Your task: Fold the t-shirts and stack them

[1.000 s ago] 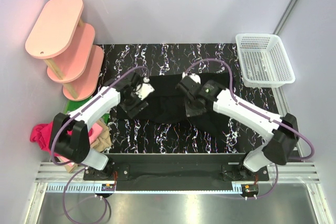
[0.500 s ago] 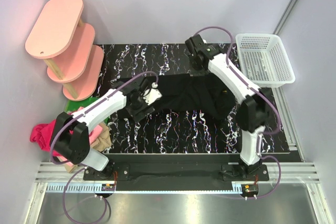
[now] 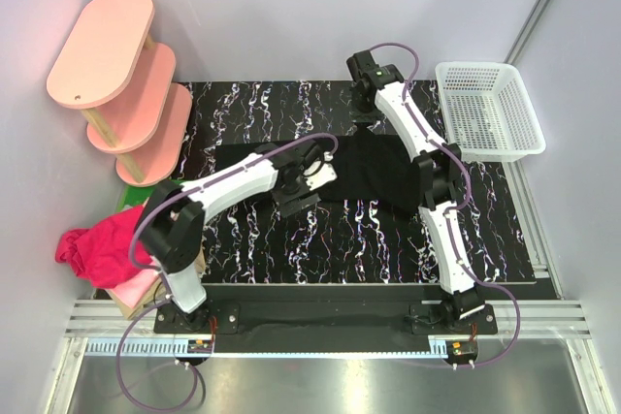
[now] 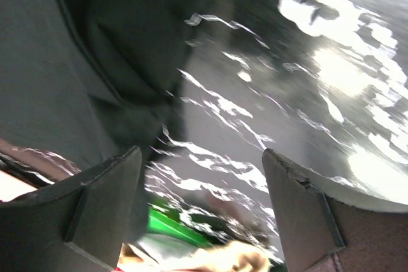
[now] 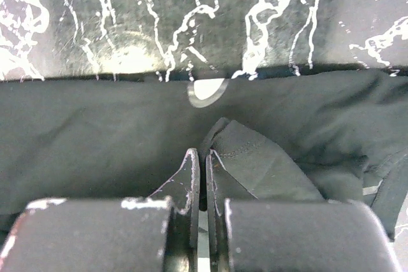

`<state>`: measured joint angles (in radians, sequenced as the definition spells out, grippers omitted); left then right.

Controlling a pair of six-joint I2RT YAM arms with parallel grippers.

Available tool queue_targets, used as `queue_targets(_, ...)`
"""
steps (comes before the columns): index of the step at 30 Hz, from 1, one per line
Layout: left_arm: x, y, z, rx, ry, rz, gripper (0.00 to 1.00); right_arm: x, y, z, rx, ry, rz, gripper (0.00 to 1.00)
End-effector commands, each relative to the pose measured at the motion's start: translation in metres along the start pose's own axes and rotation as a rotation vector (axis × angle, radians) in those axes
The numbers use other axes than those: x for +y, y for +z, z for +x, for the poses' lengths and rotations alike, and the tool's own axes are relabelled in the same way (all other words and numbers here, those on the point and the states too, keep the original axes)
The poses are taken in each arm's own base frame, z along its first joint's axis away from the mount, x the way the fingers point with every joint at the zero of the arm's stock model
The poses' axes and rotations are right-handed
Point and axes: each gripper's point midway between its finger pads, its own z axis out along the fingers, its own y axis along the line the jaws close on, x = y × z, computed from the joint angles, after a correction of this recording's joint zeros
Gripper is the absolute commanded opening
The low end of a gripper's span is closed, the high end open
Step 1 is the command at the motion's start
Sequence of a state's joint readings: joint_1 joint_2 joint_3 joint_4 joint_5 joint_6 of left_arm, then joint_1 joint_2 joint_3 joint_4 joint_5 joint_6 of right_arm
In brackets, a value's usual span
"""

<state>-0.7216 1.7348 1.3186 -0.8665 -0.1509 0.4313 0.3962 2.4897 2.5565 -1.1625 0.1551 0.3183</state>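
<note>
A black t-shirt (image 3: 378, 172) lies partly folded in the middle of the marbled table (image 3: 291, 239). My right gripper (image 3: 367, 121) is at the shirt's far edge. In the right wrist view it (image 5: 204, 154) is shut on a pinched fold of the black cloth (image 5: 95, 132). My left gripper (image 3: 296, 191) is at the middle of the shirt's near edge. In the blurred left wrist view it (image 4: 201, 157) is open and empty above the table, with black cloth (image 4: 115, 49) to its upper left. A magenta tee (image 3: 97, 244) and a pink one (image 3: 136, 283) lie piled at the left edge.
A white mesh basket (image 3: 490, 109) stands at the back right. A pink three-tier shelf (image 3: 116, 84) stands at the back left. A green packet (image 3: 131, 199) lies beside the pile and shows blurred in the left wrist view (image 4: 172, 224).
My right arm has swung from the shirt's middle out to its far edge, carrying cloth with it. My left gripper has slid right along the table. The shirt now looks narrower.
</note>
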Motion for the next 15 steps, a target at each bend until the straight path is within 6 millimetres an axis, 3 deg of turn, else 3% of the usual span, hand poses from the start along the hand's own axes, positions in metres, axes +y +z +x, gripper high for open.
queue_targets(1, 0.033, 0.024, 0.000, 0.045, -0.002, -0.117, 0.82, -0.005, -0.010, -0.012, -0.026, 0.010, -0.020, 0.00)
queue_targets(7, 0.070, 0.055, 0.039, 0.130, -0.105, -0.143, 0.82, -0.009, 0.006, -0.005, 0.002, 0.008, -0.011, 0.00)
queue_targets(11, 0.106, 0.059, 0.054, 0.156, -0.149, -0.209, 0.81, -0.010, 0.012, 0.000, 0.019, 0.003, -0.011, 0.00)
queue_targets(15, 0.121, 0.058, 0.063, 0.167, -0.164, -0.225, 0.81, -0.012, 0.013, 0.001, 0.019, 0.002, -0.011, 0.00)
